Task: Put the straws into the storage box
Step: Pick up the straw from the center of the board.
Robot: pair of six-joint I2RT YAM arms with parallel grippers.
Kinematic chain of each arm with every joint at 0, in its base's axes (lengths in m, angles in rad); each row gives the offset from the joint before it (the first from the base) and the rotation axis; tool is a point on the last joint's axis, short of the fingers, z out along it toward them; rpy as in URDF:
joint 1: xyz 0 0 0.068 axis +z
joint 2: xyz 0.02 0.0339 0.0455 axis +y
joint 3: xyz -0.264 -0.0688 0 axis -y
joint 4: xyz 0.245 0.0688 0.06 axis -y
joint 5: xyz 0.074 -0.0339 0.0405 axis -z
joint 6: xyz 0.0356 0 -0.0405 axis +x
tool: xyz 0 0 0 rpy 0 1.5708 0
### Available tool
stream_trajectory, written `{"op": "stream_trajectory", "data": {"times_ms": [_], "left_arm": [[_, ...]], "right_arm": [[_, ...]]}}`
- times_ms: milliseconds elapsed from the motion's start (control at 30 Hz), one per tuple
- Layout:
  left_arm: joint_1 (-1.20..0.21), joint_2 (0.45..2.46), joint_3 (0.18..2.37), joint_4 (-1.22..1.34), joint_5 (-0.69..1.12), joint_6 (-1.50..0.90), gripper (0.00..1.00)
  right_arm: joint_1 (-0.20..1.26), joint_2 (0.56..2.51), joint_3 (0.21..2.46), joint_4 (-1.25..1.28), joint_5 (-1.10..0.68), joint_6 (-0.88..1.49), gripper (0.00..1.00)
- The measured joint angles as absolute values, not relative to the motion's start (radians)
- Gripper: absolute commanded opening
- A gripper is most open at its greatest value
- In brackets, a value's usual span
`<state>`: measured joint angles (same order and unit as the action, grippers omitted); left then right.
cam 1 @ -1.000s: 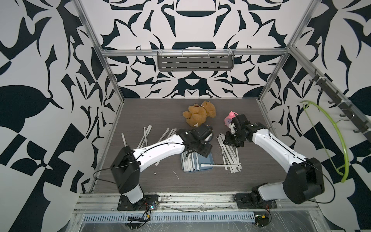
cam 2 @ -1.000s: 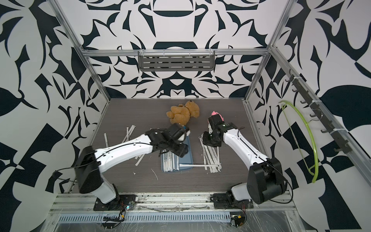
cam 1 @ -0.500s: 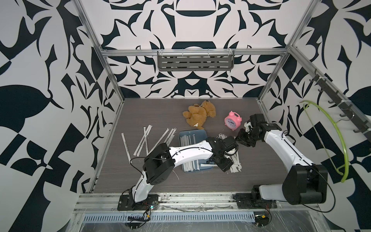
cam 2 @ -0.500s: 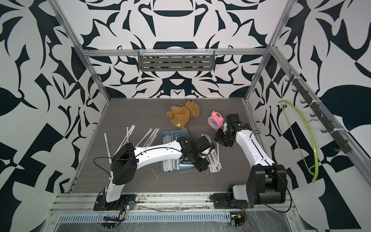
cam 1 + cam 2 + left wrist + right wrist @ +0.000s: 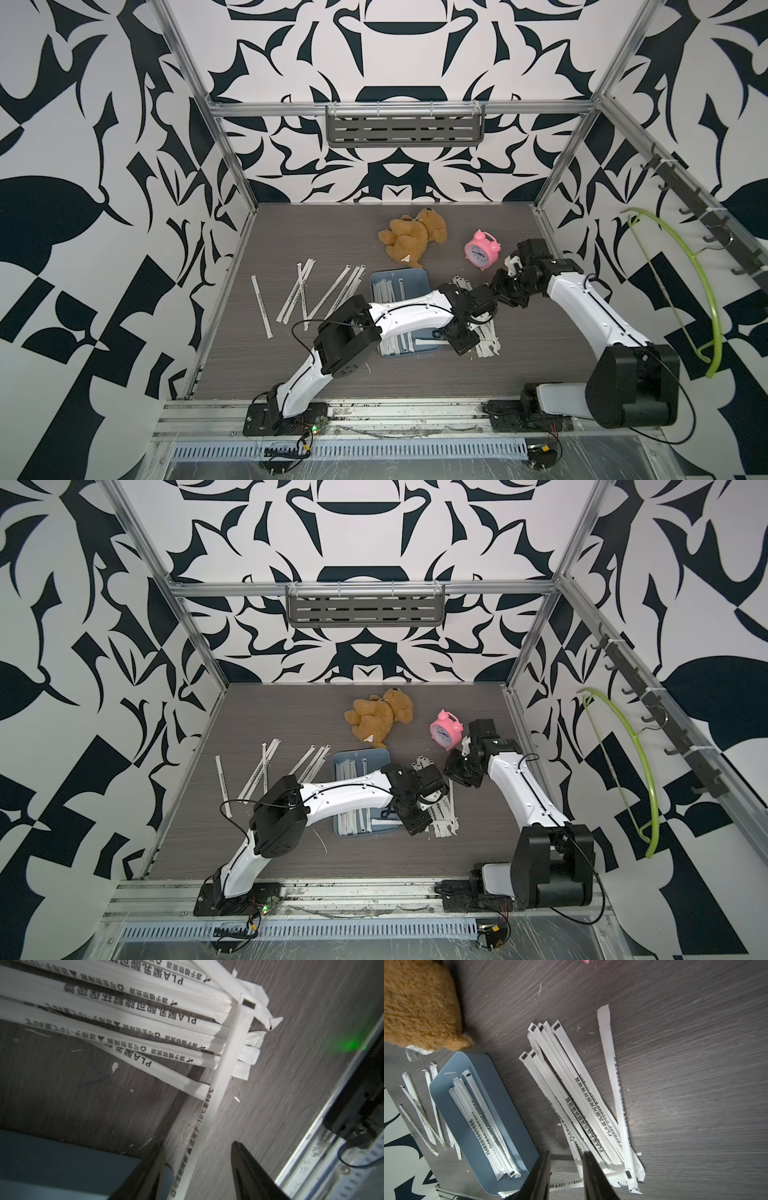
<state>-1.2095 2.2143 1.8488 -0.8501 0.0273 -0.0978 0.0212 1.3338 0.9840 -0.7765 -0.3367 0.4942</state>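
Note:
The storage box (image 5: 417, 275) is a blue-grey tray at mid-table holding a few straws (image 5: 384, 291). More straws lie in a pile (image 5: 487, 334) to its right and loose (image 5: 299, 291) to its left. My left gripper (image 5: 460, 343) hangs by the tray's front right corner. In the left wrist view it (image 5: 198, 1145) is open, with one straw (image 5: 205, 1109) lying on the table between its fingers and running from the tray's corner (image 5: 62, 1167) to the pile (image 5: 145, 1012). My right gripper (image 5: 566, 1153) is open and empty, raised above the pile (image 5: 581, 1105) beside the tray (image 5: 508, 1118).
A brown teddy bear (image 5: 411, 239) and a pink alarm clock (image 5: 482, 251) sit behind the tray. A grey slotted shelf (image 5: 405, 129) hangs on the back wall. A green hanger (image 5: 702, 291) hangs on the right wall. Small white scraps dot the table.
My left arm has swung from the tray's back edge across to its front right corner. My right gripper has pulled back from the pile toward the right wall.

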Motion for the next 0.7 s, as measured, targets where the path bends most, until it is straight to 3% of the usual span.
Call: {"op": "stream_trajectory", "data": {"times_ms": [200,533,700], "left_arm": [[-1.223,2.258,1.884,-0.865,0.004,-0.064,0.47],[-1.229,2.268,1.919,-0.889,-0.004,-0.031,0.12],[-1.229,2.259,1.92,-0.899,-0.001,-0.031,0.08]], "right_arm": [[0.021,1.334,0.978,-0.77,-0.346,0.495,0.32],[0.021,1.334,0.978,-0.766,-0.349,0.495,0.31],[0.021,1.334,0.978,-0.766,-0.349,0.495,0.3]]}}
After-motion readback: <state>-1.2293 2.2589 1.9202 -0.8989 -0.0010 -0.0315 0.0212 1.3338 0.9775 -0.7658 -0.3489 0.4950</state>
